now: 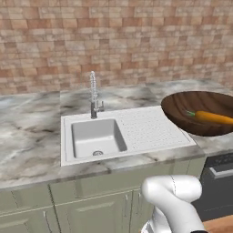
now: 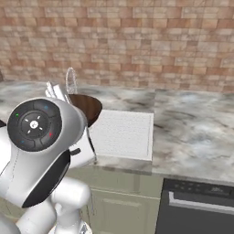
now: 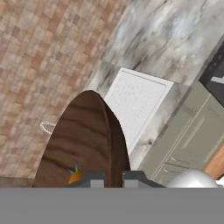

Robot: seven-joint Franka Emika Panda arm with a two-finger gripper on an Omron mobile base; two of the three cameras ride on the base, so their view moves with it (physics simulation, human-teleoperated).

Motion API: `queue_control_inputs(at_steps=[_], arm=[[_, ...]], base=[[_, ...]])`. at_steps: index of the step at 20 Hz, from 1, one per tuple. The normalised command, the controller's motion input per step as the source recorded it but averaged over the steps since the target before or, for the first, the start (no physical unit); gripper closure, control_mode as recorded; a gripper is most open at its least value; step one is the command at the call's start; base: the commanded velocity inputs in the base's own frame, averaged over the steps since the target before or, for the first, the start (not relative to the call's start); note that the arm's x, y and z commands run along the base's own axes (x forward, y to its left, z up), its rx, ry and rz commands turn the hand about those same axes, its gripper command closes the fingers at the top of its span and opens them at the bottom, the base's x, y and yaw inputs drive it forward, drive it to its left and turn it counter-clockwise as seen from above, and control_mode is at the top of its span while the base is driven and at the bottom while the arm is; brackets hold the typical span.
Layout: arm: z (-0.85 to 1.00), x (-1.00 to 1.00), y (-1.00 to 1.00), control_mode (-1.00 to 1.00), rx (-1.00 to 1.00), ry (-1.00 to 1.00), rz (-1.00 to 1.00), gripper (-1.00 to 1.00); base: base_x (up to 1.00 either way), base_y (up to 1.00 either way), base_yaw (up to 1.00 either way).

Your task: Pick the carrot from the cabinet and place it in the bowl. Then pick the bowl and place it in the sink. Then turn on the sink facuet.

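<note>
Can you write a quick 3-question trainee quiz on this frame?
1. True or false: the carrot lies inside the bowl.
2. The bowl is: A) down in the sink basin, B) held up over the drainboard end, C) on the floor.
3. Fill in: the hand is shut on the bowl's ____.

Key: 1 true. 2 B; the basin of the sink holds nothing, and the faucet stands behind it. 3 rim.
</note>
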Motion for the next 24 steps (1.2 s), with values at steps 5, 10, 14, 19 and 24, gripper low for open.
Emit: queue_control_inputs(at_steps=[5,10,14,19,24], arm=[[0.0,0.0,0.0,1.0,0.0,0.0,0.0,1.0],[0.0,0.0,0.0,1.0,0.0,0.0,0.0,1.0],[0.0,0.0,0.0,1.0,0.0,0.0,0.0,1.0],[0.0,0.0,0.0,1.0,0.0,0.0,0.0,1.0],[0.0,0.0,0.0,1.0,0.0,0.0,0.0,1.0]], base=[[0.5,0.44,-0.03],[0.59,0.02,0.0],[0.49,0.0,0.0],[0.3,0.0,0.12],[0.43,-0.01,0.18]])
